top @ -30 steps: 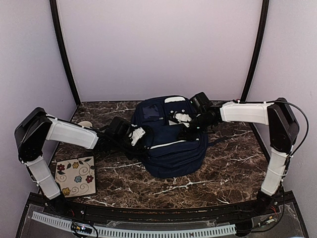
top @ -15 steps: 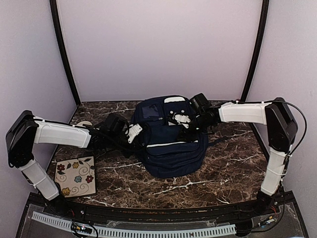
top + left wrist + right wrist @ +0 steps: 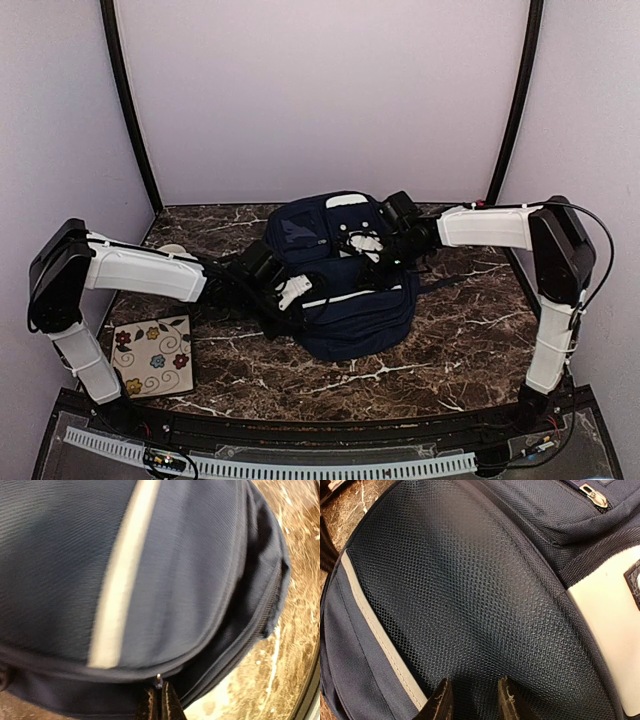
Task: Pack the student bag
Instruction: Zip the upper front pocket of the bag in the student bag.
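Navy student bag (image 3: 352,305); left hand (image 3: 160,695) clenched at zip (image 3: 158,680), right hand (image 3: 473,687) released on mesh (image 3: 470,605)

Navy student bag (image 3: 350,312) sits mid tabletop (image 3: 460,345), thin white stripe across it, white patch at its far end. left gripper (image 3: 293,291) is against bag's L flank by the stripe. right gripper (image 3: 367,243) is on bag's upper part, R of centre. Floral tile (image 3: 153,356) lies well L of bag, toward front; small pale round obj (image 3: 172,250) L of bag, further back.
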Controlling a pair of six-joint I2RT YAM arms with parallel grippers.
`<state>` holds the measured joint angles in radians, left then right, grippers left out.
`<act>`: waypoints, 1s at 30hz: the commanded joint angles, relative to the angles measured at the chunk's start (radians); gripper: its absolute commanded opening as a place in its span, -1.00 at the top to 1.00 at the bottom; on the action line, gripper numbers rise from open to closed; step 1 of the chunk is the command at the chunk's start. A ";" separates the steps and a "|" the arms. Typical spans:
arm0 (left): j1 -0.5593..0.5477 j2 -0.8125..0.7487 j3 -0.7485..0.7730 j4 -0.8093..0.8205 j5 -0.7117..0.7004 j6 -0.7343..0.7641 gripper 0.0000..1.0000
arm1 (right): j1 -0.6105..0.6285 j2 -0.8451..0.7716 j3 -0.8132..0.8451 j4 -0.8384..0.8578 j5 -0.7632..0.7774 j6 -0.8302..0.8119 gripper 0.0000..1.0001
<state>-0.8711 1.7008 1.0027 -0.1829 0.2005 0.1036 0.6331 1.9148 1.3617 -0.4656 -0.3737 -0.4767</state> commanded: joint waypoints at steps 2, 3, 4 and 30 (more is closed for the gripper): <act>-0.069 0.025 0.026 -0.097 0.120 0.007 1.00 | 0.017 0.068 -0.004 -0.008 0.040 0.009 0.37; -0.075 0.026 0.031 -0.094 0.127 0.005 1.00 | 0.018 0.069 -0.004 -0.008 0.041 0.009 0.37; -0.082 0.026 0.040 -0.094 0.134 0.003 1.00 | 0.017 0.070 -0.004 -0.008 0.044 0.009 0.37; -0.145 0.216 0.176 0.483 0.410 -0.250 1.00 | -0.011 0.041 0.052 -0.072 -0.007 0.043 0.38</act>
<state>-0.9672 1.8671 1.1122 0.0650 0.4461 -0.0650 0.6250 1.9331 1.4014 -0.5041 -0.3622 -0.4503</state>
